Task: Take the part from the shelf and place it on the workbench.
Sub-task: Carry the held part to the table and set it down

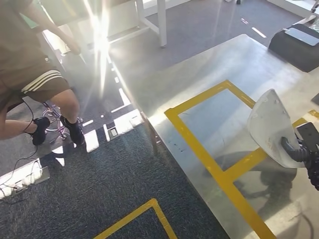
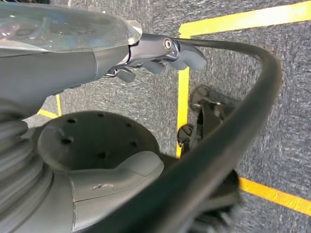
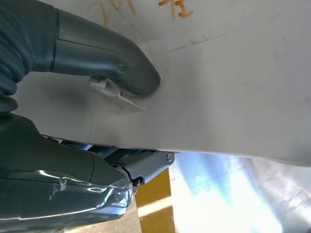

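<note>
While your robot's right hand (image 1: 306, 157) grips the pale grey, fan-shaped plastic part (image 1: 270, 124) by one edge, thumb (image 3: 110, 63) pressed on its upper face and darker fingers (image 3: 154, 162) under it, the piece hangs above the shiny metal workbench (image 1: 226, 59), just over the yellow tape rectangle (image 1: 195, 142) marked on it. You look to be in the carry-and-place step. Next, you need a steady descent into that rectangle, then a release. The left hand (image 2: 154, 53) hangs over dark carpet (image 2: 286, 87), fingers loosely apart, holding nothing. A seated person (image 1: 34, 64) waits well beyond the rectangle.
</note>
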